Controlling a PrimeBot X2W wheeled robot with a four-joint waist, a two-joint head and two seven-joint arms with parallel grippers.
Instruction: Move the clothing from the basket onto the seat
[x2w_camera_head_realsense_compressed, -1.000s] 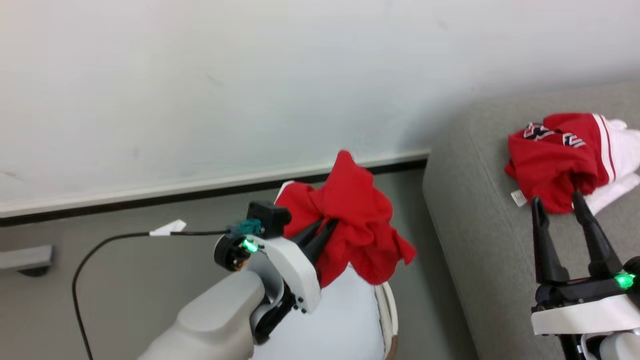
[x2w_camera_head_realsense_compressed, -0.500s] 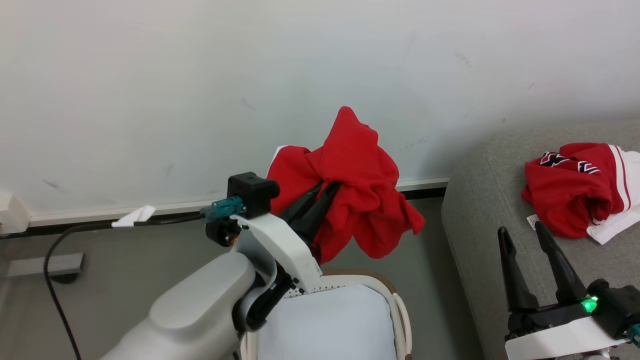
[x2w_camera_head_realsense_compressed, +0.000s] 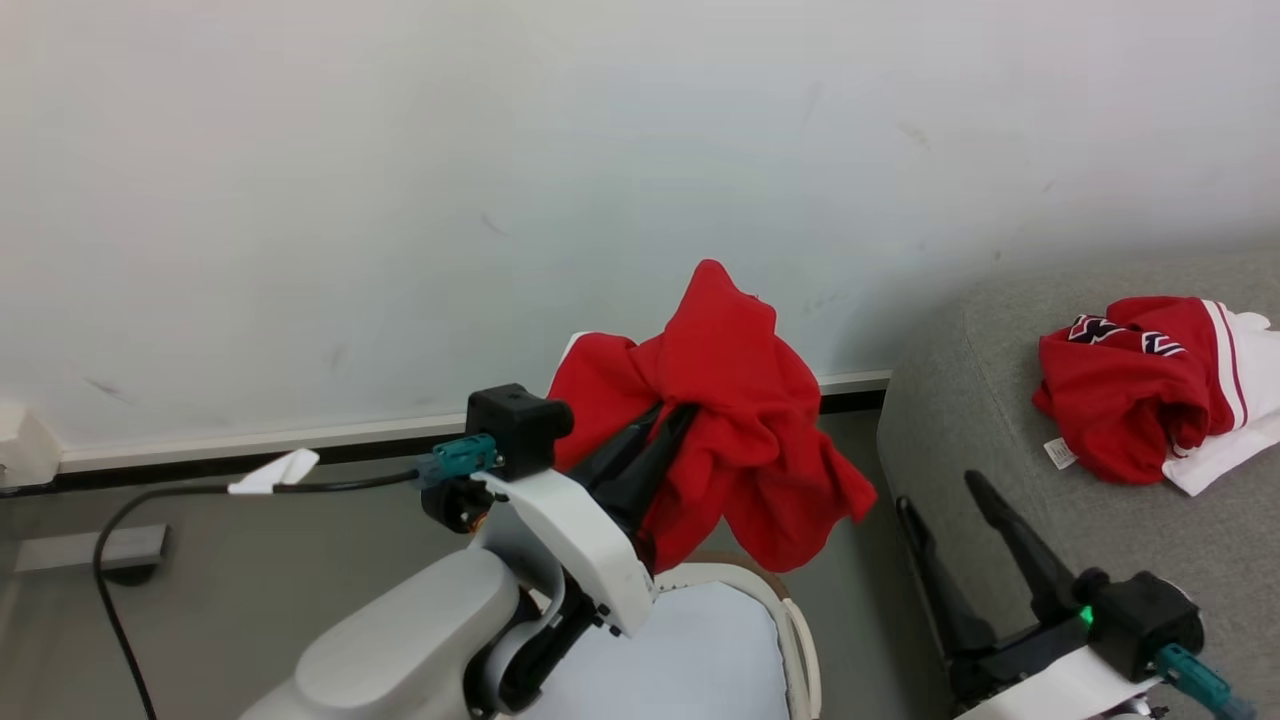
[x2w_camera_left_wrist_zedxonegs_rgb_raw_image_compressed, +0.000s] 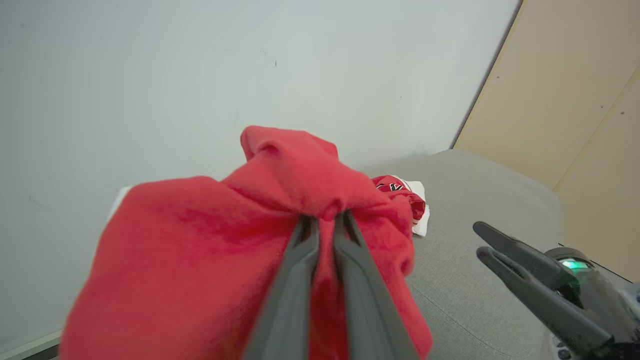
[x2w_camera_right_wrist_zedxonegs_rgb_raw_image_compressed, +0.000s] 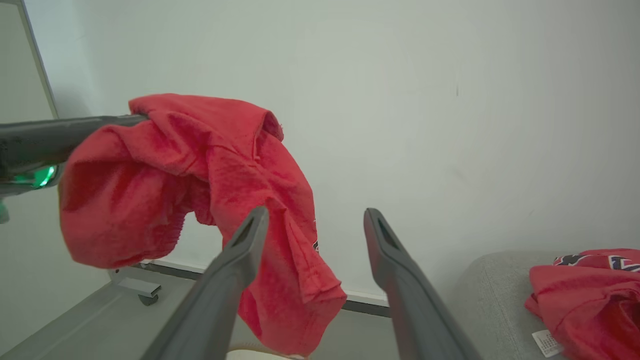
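While the left end effector (x2w_camera_head_realsense_compressed: 676, 412) is staying clamped on the red garment (x2w_camera_head_realsense_compressed: 745, 400), now lifted clear of the basket (x2w_camera_head_realsense_compressed: 792, 620), the open right end effector (x2w_camera_head_realsense_compressed: 940, 490) is backing off the other garment (x2w_camera_head_realsense_compressed: 1130, 400) lying on the seat.

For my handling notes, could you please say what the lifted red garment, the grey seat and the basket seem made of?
The lifted red garment looks like soft matte knit, probably cotton jersey: it bunches and drapes loosely. The grey seat looks like matte woven upholstery, fine-grained. The basket seems hard plastic: a smooth cream rim holding its curve.
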